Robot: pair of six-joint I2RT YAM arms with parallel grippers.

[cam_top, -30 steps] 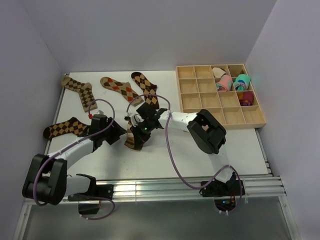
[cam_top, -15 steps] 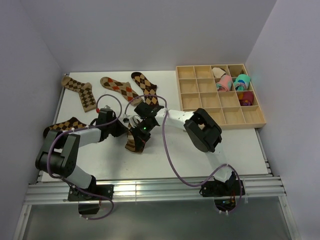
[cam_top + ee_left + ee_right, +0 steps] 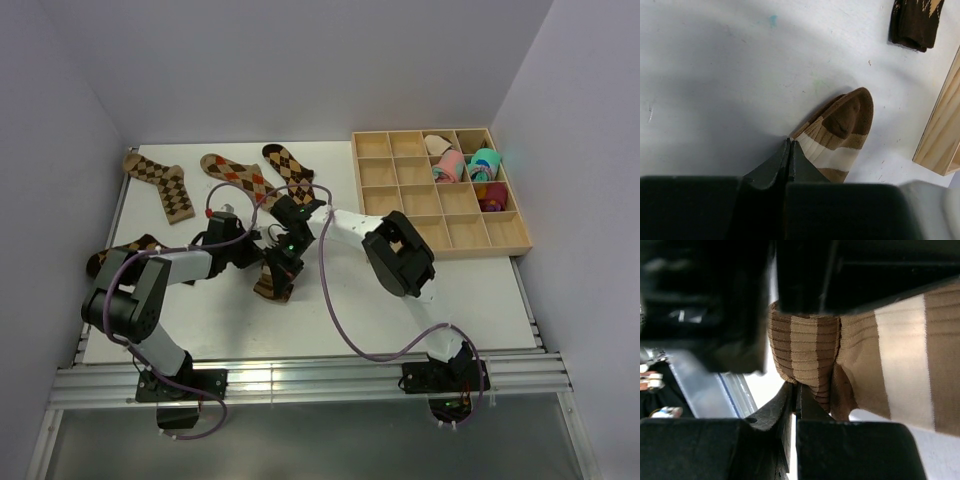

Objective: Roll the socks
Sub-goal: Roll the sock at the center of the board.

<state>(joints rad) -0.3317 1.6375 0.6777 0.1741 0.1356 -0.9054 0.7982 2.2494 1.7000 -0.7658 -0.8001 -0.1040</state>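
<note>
The brown-and-cream striped sock [image 3: 275, 283] lies mid-table, its upper end bunched between my two grippers. My left gripper [image 3: 258, 252] is shut, its tips [image 3: 789, 142] pinched at the edge of the sock [image 3: 840, 130]. From the other side my right gripper [image 3: 283, 250] is shut on a folded bunch of the same sock [image 3: 865, 355], fabric crowding its tips [image 3: 799, 390]. Three argyle socks [image 3: 160, 182] [image 3: 240, 178] [image 3: 292, 172] lie flat along the back, and another [image 3: 125, 255] lies at the left edge, partly behind the left arm.
A wooden compartment tray [image 3: 480, 249] stands at the back right, with pink and teal rolled bundles [image 3: 460, 165] in its far cells. Its corner [image 3: 940, 135] shows close to the striped sock's toe in the left wrist view. The left arm's black body fills the top of the right wrist view.
My left gripper has swung right and back to the striped sock and closed at its edge. The right gripper has stayed shut on the sock, barely moving.
</note>
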